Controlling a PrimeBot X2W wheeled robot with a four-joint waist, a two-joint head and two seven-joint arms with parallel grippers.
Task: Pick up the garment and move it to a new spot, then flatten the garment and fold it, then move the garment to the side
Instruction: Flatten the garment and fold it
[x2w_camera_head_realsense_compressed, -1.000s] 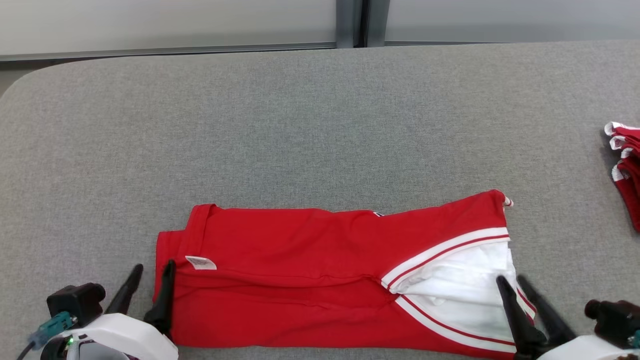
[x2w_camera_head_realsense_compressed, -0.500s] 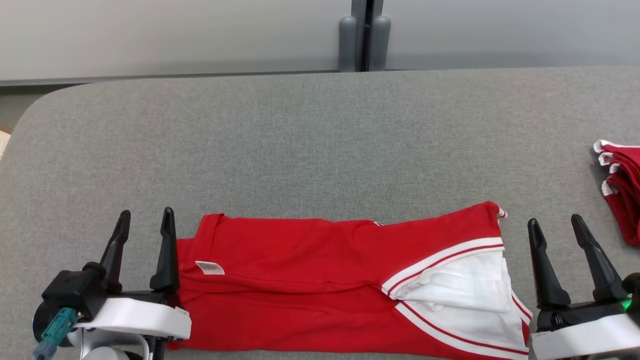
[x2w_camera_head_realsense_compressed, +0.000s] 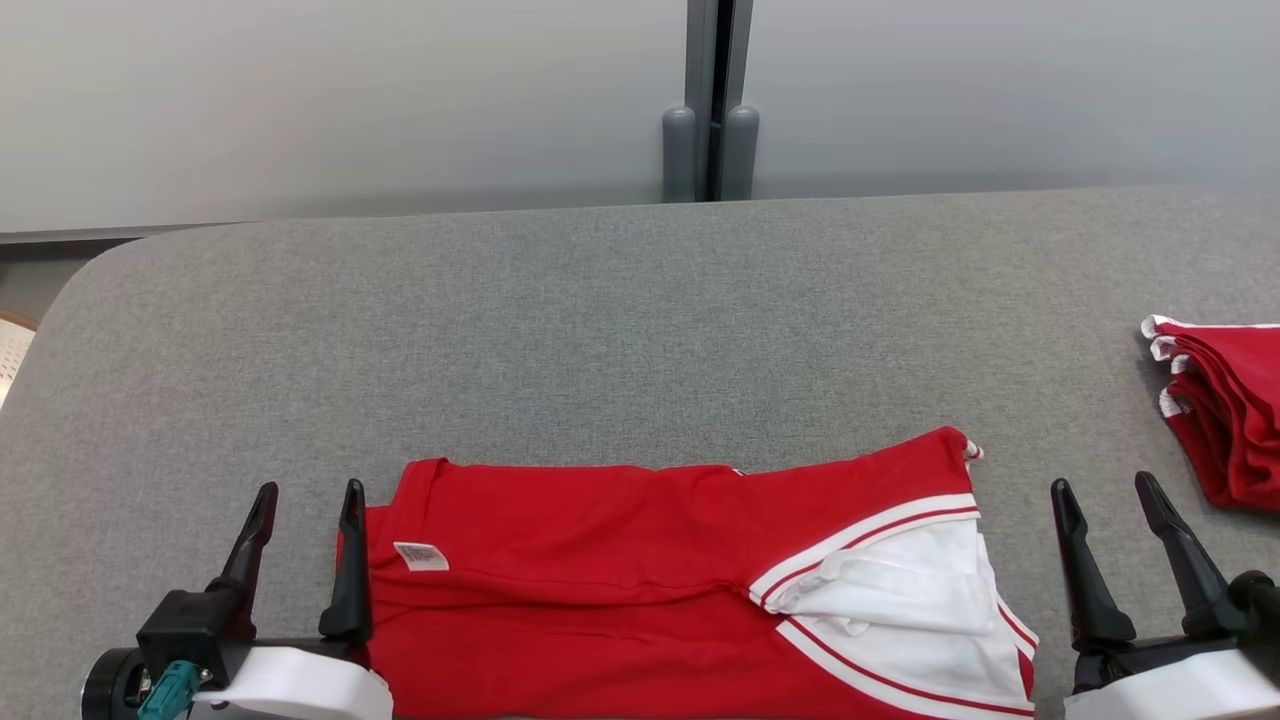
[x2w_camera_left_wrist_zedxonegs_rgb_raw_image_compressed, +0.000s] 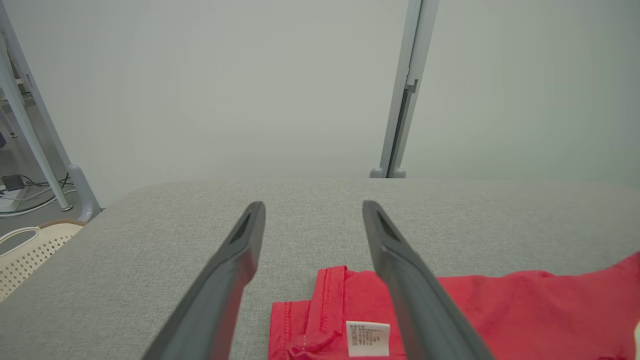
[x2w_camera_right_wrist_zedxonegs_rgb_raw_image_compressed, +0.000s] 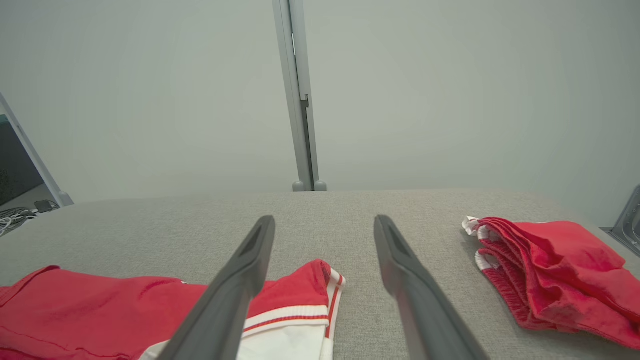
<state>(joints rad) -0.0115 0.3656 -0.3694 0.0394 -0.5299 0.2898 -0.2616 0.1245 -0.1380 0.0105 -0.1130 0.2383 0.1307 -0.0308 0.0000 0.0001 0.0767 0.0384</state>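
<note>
The left hand (x2w_camera_head_realsense_compressed: 310, 487) is spread wide and holds nothing, its inner finger at the left edge of the red garment (x2w_camera_head_realsense_compressed: 620, 560). The garment lies folded on the grey surface (x2w_camera_head_realsense_compressed: 600, 330), a white striped panel showing. Just beside its right end, the right hand (x2w_camera_head_realsense_compressed: 1101, 481) is equally wide open and empty. A pile of red clothes (x2w_camera_head_realsense_compressed: 1225, 420) lies farther right.

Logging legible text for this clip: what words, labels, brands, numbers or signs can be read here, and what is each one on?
White care label, sewn on the red garment near its left end: several lines of tiny print, too small and blurred to read.
Nothing else: no words, brands, numbers or signs can be made out on the grey table or on the folded red pile at the right.
</note>
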